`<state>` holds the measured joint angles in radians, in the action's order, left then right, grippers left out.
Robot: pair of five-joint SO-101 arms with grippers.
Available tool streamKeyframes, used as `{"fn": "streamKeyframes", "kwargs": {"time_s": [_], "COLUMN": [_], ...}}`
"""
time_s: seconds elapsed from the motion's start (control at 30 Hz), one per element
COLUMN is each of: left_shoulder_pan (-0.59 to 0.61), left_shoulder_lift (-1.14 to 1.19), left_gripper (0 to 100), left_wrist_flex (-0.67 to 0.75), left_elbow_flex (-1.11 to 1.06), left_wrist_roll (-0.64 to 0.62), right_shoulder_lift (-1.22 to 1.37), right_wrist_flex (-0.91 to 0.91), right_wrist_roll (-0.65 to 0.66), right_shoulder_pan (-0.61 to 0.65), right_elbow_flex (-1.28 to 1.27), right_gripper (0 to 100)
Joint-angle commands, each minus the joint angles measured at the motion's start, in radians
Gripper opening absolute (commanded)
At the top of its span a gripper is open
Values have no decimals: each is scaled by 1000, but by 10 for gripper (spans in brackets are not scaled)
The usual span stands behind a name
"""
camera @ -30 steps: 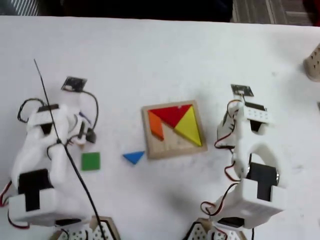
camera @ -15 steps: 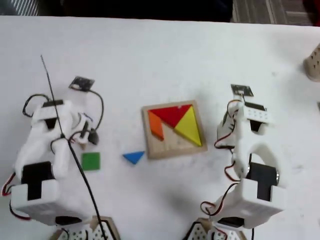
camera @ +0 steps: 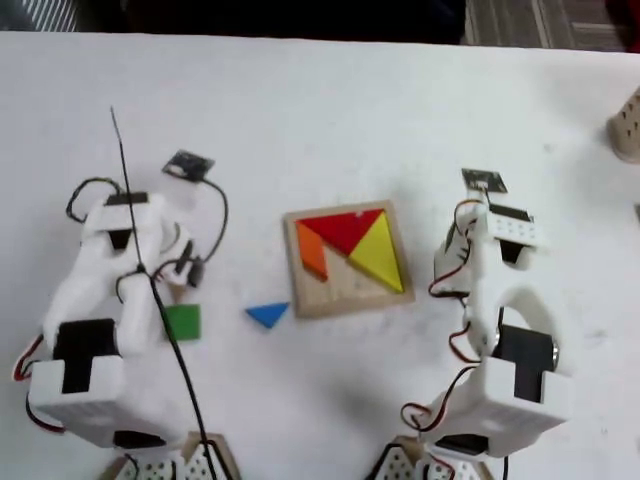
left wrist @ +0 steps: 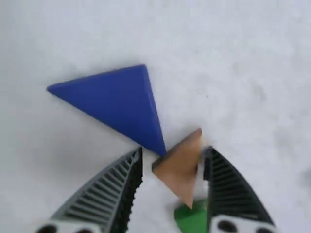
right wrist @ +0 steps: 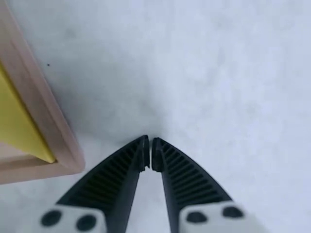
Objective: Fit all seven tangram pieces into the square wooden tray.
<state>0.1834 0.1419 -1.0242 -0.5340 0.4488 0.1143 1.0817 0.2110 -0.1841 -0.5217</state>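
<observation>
Grasping a tan triangle point(left wrist: 179, 167), left gripper point(left wrist: 173, 151) hangs by green square point(left wrist: 192, 219); blue triangle point(left wrist: 116, 104) lies between it and tray point(camera: 345, 303); right gripper point(right wrist: 149, 141) clenched, empty.

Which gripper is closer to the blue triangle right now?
Left. The left gripper, holding a tan triangle, is right beside the blue triangle; the right gripper is on the other side of the wooden tray.

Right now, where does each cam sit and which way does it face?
High view: fixed above the table, looking down; shows white left arm and right arm.
Left wrist view: on left arm, facing the table; left tool holds a light brown triangular piece.
Right wrist view: on right arm, facing the table; right tool, shut.
Shared: green square, high and left wrist; square wooden tray, high and right wrist.
</observation>
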Motion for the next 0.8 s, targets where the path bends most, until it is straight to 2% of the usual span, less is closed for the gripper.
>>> {"fn": "streamKeyframes", "kwargs": {"time_s": [0.0,0.37,0.53,0.67,0.77], "left_shoulder_pan": [-16,-18,-19,10,41], "left_shoulder_lift": [2,2,2,1,-28], "left_gripper": [255,259,255,255,256], "left_wrist_flex": [-34,-74,-91,-77,-71], "left_elbow_flex": [18,21,20,37,54], "left_wrist_roll": [17,173,310,315,245], "right_shoulder_lift": [-38,-38,-38,-38,-38], "right_wrist_flex": [-12,-12,-12,-12,-12], "right_wrist_roll": [12,14,12,12,12], "right_shoulder_pan": [8,8,8,8,8], "right_elbow_flex": [6,6,6,6,6], "right_gripper": [18,18,18,18,18]}}
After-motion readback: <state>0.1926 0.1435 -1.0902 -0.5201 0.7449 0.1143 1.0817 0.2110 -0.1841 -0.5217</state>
